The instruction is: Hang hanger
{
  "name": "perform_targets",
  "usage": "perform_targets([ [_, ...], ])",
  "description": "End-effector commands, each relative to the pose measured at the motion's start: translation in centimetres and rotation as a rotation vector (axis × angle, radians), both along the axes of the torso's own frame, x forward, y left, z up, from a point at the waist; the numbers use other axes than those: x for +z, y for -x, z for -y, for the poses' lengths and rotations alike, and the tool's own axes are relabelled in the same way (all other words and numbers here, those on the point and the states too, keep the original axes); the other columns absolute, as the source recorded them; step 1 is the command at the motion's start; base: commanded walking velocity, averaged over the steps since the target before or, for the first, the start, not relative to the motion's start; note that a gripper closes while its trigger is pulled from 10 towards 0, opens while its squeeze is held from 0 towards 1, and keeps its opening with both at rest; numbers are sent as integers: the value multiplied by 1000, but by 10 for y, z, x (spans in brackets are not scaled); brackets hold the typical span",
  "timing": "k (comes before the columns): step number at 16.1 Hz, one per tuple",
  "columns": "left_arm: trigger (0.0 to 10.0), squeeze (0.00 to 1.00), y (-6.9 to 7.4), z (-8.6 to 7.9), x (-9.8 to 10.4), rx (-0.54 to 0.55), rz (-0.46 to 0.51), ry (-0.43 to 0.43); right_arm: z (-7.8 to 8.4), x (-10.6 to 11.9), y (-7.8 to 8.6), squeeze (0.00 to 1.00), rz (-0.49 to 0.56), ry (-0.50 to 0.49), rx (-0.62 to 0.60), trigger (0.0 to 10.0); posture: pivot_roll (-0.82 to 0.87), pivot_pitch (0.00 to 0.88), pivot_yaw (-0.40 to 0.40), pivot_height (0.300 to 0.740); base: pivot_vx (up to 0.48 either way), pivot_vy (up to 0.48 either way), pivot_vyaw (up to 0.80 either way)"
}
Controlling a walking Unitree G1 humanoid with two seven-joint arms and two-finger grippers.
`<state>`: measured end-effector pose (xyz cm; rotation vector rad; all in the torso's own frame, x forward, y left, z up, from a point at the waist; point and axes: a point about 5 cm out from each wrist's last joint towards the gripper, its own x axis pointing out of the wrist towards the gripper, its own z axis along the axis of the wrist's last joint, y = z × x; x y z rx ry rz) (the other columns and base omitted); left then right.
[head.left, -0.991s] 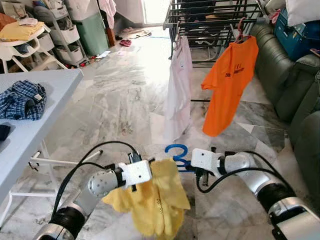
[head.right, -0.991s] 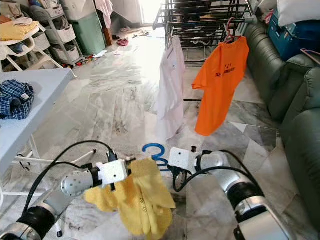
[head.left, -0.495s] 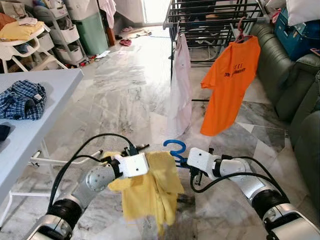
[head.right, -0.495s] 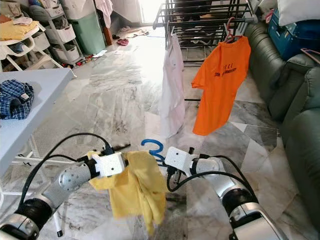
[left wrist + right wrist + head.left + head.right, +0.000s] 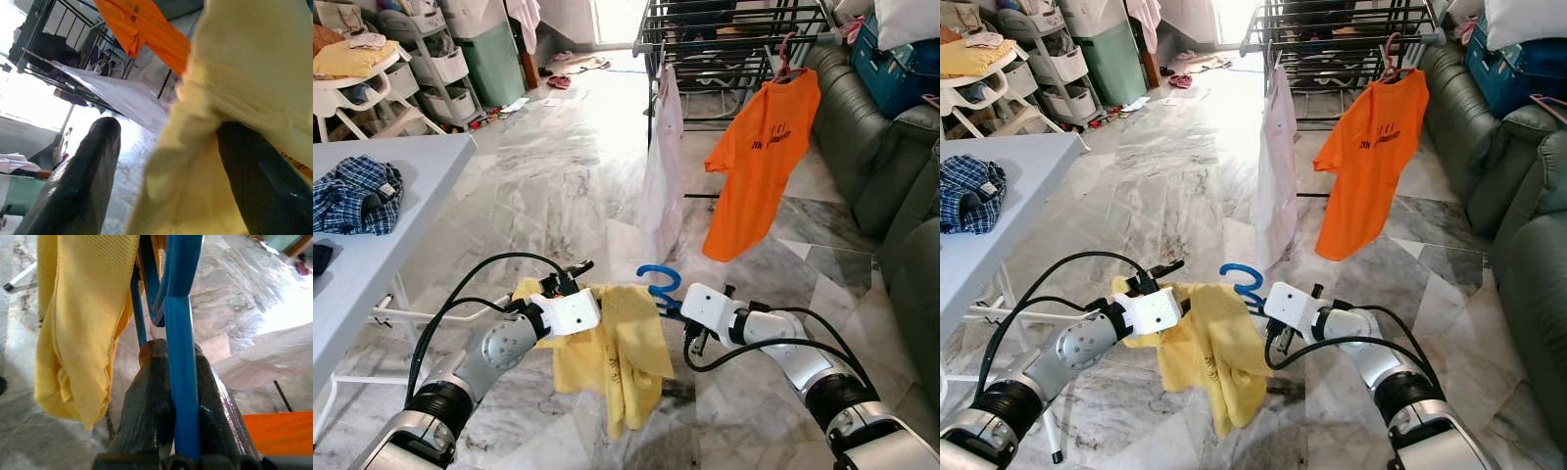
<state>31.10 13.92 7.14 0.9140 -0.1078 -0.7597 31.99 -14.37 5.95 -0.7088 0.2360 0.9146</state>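
Right claw [image 5: 171,396] clamped on blue hanger [image 5: 180,333]

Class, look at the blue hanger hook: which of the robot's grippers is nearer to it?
Right. The right gripper is shut on the blue hanger just below its hook, while the left gripper sits further off, at the yellow garment draped over the hanger.

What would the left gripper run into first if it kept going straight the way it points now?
Probably the white shirt on the drying rack; bare floor lies between. The left gripper holds the yellow garment; depth is unclear.
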Motion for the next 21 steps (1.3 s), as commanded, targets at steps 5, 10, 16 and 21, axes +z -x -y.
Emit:
perform_targets([
  [5, 10000, 1000, -9, -26, 0, 153, 10, -15, -5, 19, -9, 0, 91, -77, -12, 0, -156, 0, 121, 740, 0, 0, 0],
  [10, 10000, 1000, -19, -41, 5, 352, 40, 102, -1, 26, -9, 0, 107, -110, -14, 0, -169, 0, 121, 740, 0, 0, 0],
  [16, 10000, 1000, -18, -35, 6, 330, 31, 172, 3, 24, -9, 0, 105, -99, -37, 0, -170, 0, 122, 740, 0, 0, 0],
  [21, 10000, 1000, -9, -51, -2, 481, 10, 316, 7, 30, -16, 0, 142, -97, -87, 0, -166, 0, 122, 740, 0, 0, 0],
])
